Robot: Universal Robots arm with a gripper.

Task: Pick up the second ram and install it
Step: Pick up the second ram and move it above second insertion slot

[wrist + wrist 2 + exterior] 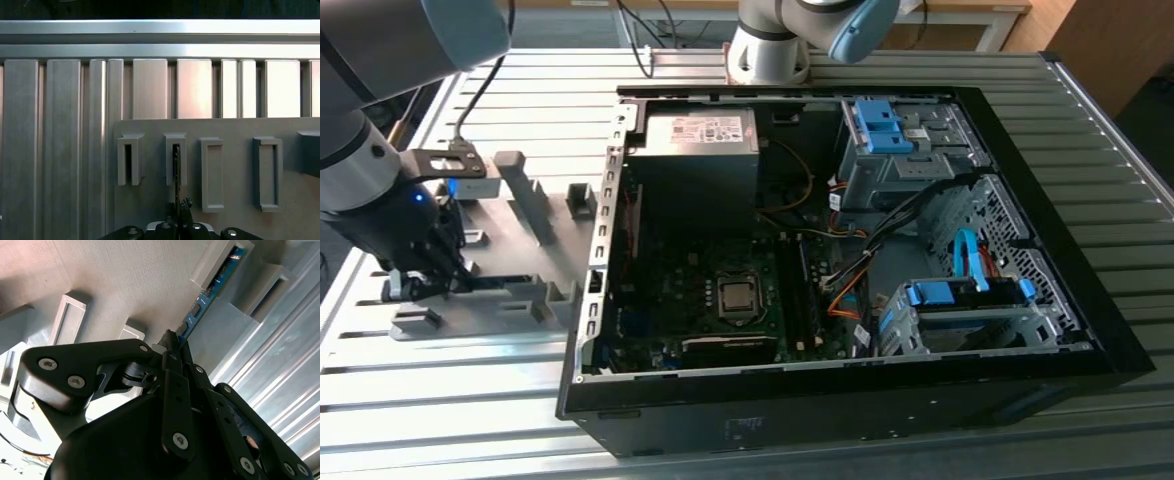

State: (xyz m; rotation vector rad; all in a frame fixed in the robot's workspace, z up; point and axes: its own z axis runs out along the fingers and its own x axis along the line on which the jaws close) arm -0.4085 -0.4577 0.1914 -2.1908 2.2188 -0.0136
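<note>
Second ram (207,290) stands on edge in the grey holder block (235,131). Its far end is tucked in a slotted post (210,262) and its near end sits between the fingers of the pincer (172,342). From here the pincer looks closed almost fully onto the thin board, gripping that near end. In the first wrist view the board runs edge-on out of its slot straight into the fingertips. Not yet out of the holder, I judge.

Risks: the grip is at one end, not mid-board. I'd expect the second ram to tilt or bind in the post on a lift. A skewed pull could flex it or let it slip. The chips lie close to the pads, so a pinch there could hurt them.

Around: empty posts (212,143) stand just beside the slot, close to the fingers. In the exterior view the pincer (420,280) is at the holder on the ribbed tabletop (454,400), well apart from the open computer case (854,425) on the exterior view's right. Inside I see the motherboard (707,300) and power supply (700,150). Loose cables (854,285) lie near the board and could get in the way.
</note>
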